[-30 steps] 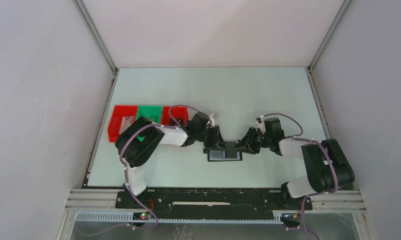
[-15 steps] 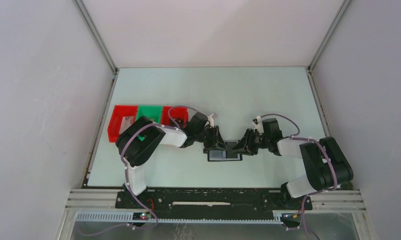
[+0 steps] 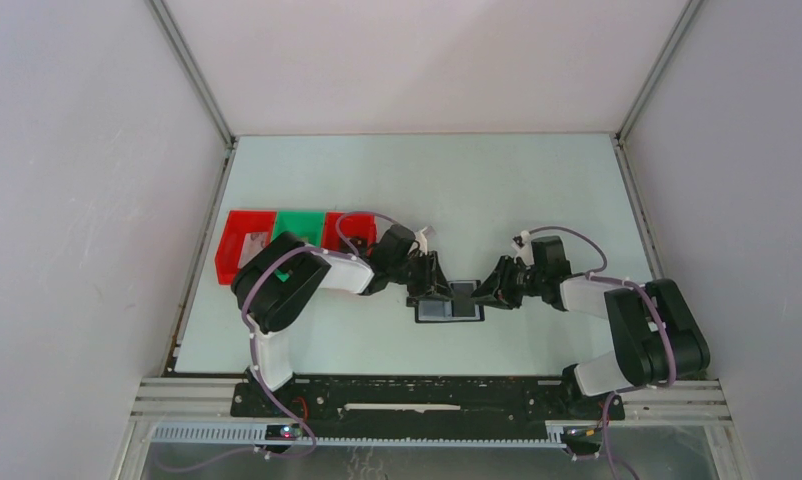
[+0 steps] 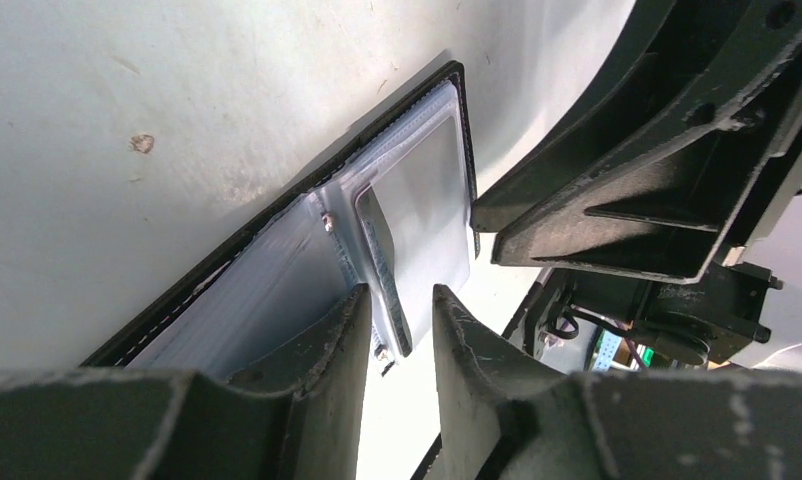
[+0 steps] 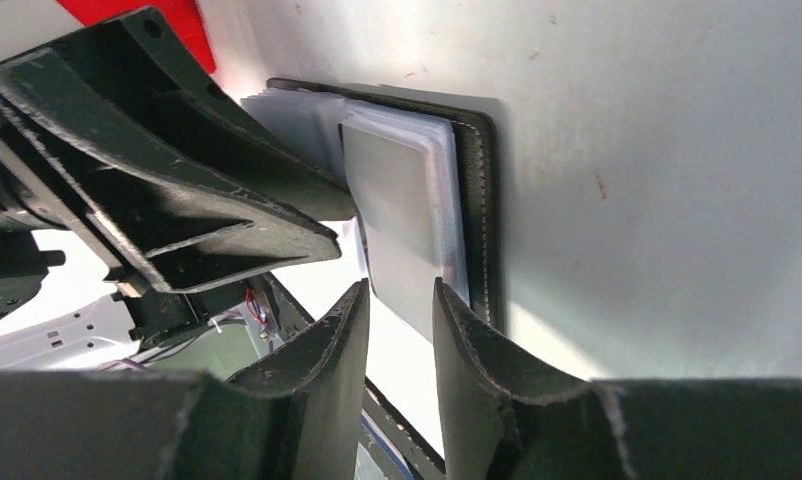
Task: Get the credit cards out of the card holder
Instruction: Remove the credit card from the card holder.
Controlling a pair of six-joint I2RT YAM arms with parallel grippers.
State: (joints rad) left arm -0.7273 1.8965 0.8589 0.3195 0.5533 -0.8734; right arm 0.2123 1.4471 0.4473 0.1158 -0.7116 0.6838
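With the holder (image 3: 449, 305) open mid-table, the left gripper (image 4: 397, 300) at its spine and the right gripper (image 5: 399, 295) at a card (image 5: 402, 200), jaws nearly together, clamped or not we cannot tell, a clinging sleeve could drag the holder along.

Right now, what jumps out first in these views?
The open black card holder lies at table centre, with both arms meeting over it from either side. Close up, the right fingers straddle the corner of a pale grey card, and the left fingers straddle the holder's middle fold. The red and green trays sit by the table's left edge.
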